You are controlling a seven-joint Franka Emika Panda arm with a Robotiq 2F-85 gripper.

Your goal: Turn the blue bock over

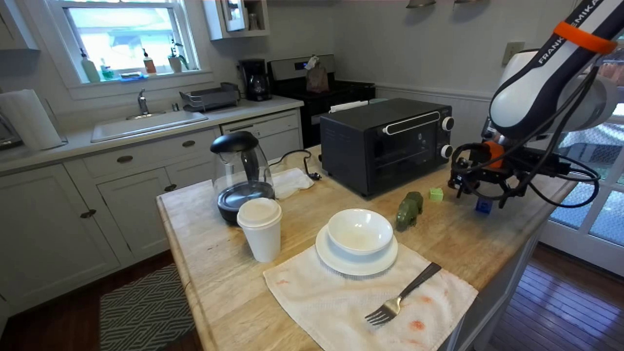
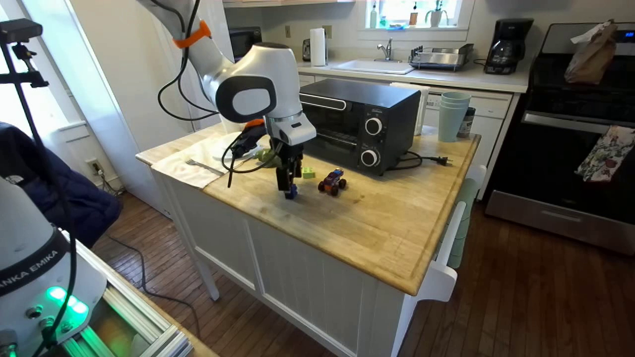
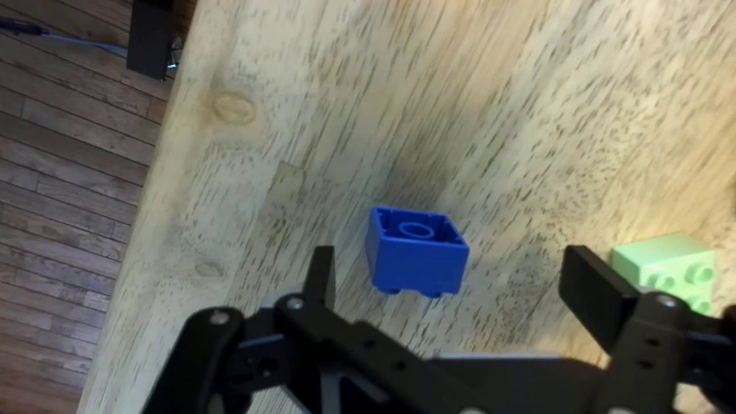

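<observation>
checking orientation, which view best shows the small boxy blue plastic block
Wrist view: the blue plastic block is large and unobstructed, hollow side up, studs underneath. Both exterior views show it tiny, near the black two-fingered end effector, hollow top indistinct.

"What sort of place is this?"

"A kitchen: in an exterior view, a sink (image 1: 148,127) is below the window (image 1: 122,39) at upper left, a coffee maker (image 1: 255,80) and stove (image 1: 294,88) at upper centre."

"Anything nearer?"

"A toaster oven (image 1: 382,146) right of centre, a glass kettle (image 1: 241,178) left of centre."

Arm (image 2: 248,98) bent, gripper (image 3: 450,261) pointing down, fingers (image 3: 597,296) apart, tilt unclear
</observation>
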